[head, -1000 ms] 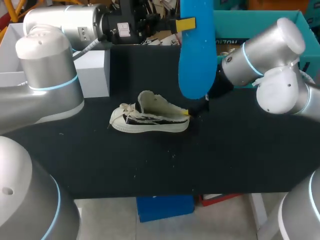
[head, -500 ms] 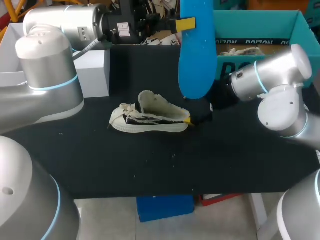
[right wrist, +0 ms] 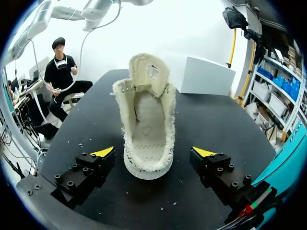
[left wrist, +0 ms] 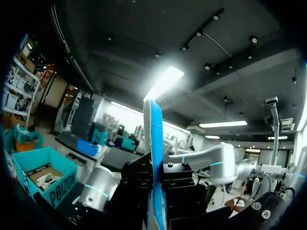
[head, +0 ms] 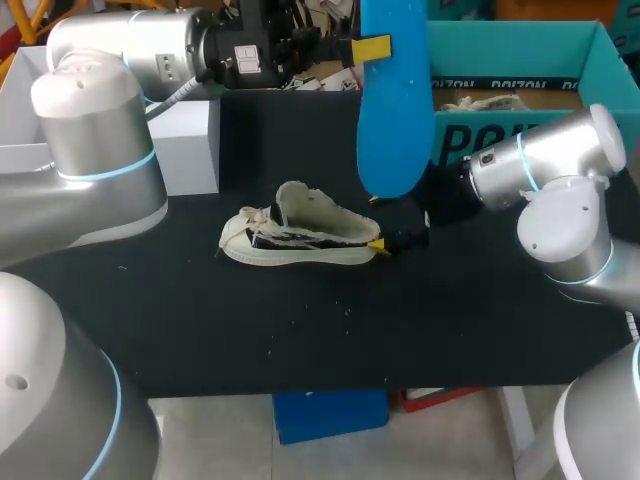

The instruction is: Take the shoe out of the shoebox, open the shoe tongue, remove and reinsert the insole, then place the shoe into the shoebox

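Blue foam stands out first: the insole hangs upright above the tabletop's far edge. It is pinched flat between the two fingers of the left claw, which is closed tight on it. The left wrist view shows the insole edge-on, rising straight up from between those fingers.

The cream shoe sits on its sole near the middle of the black tabletop, toe toward the left edge and heel toward the right edge. Its tongue is pulled up and back, leaving the mouth wide open.

The right claw sits low over the tabletop at the shoe's heel. Its fingers are spread wide, one yellow tip on each side of the heel, and neither touches it, so it holds nothing.

The teal shoebox stands at the far right corner, open side up. A white box stands near the far left corner.
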Robot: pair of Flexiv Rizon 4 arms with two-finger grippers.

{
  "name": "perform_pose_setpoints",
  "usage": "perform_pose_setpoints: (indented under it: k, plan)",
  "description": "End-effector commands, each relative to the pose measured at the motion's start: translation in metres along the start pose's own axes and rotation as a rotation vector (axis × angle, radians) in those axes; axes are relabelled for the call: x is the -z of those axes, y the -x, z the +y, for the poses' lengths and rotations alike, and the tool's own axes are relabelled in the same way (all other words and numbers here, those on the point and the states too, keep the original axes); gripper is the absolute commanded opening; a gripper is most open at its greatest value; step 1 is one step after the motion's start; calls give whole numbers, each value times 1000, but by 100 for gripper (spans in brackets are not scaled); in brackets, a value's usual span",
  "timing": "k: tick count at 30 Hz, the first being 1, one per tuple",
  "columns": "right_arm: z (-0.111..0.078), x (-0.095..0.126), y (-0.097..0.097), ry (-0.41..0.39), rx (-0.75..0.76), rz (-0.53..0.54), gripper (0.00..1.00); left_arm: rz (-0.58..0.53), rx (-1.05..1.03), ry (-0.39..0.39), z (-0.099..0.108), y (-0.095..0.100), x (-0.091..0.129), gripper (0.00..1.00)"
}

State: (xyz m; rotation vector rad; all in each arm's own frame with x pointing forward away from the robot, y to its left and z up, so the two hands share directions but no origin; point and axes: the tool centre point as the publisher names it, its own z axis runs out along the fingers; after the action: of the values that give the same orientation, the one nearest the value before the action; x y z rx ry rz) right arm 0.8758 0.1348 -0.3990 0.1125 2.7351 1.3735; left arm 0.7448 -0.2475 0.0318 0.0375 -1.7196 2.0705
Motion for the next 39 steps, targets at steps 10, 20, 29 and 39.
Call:
perform_pose_setpoints:
  k: [10, 20, 29, 39]
  plan:
    - [-7, -10, 1, -14, -24, 11, 100, 0, -2, 0, 0, 1, -1, 0]
    - [-1, 13, 10, -218, 40, -46, 100, 0, -2, 0, 0, 1, -1, 0]
    - [11, 27, 27, -450, 97, -63, 100, 0, -2, 0, 0, 1, -1, 0]
    - [18, 9, 45, -710, 134, -43, 100, 0, -2, 0, 0, 1, -1, 0]
